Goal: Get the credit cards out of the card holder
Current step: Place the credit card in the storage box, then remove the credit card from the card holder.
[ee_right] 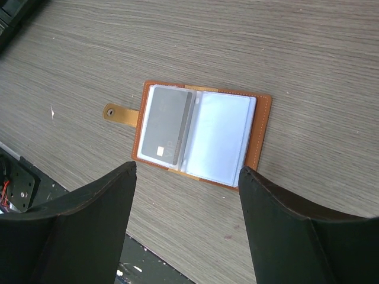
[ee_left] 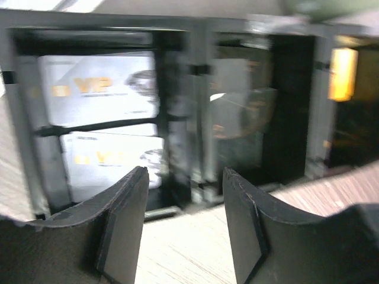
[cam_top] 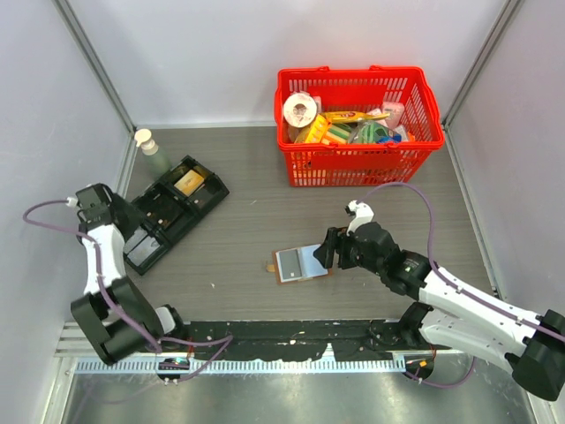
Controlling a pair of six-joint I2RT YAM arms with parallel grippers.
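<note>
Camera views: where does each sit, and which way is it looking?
Top external: above and behind, looking down at the table; left arm, right arm show.
Left wrist: on the left arm, facing the black tray holding cards; left gripper open below.
Right wrist: looking down on the open card holder; right gripper open below.
Shared: top and right wrist both show the card holder.

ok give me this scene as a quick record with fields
card holder: open flat on the table
card in holder: one grey card in the half by the tab, other half looks empty
right gripper: open, empty, over the card holder
left gripper: open, empty, facing the black tray
tray contents: two pale cards in one compartment, view blurred
red basket: far side, full of packaged items
</note>
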